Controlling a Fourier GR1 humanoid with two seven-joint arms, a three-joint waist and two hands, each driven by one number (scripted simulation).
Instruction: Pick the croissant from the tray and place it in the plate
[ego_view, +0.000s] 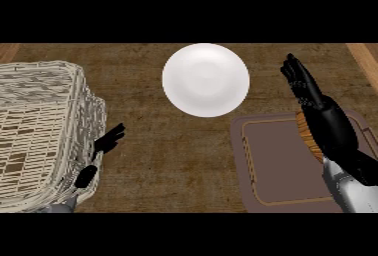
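A white plate (205, 79) lies at the back middle of the counter. A brown-grey tray (277, 165) sits at the front right. The croissant (304, 131) shows only as an orange-brown sliver on the tray's right part, mostly hidden under my right hand. My right hand (317, 107) hovers over it with fingers straight, pointing toward the counter's far side, open. My left hand (108, 140) rests open at the left, beside the basket, its fingers relaxed.
A large pale wicker basket (40, 135) fills the left side and hides most of my left forearm. Wooden edges (363, 55) show at the far corners of the brown countertop.
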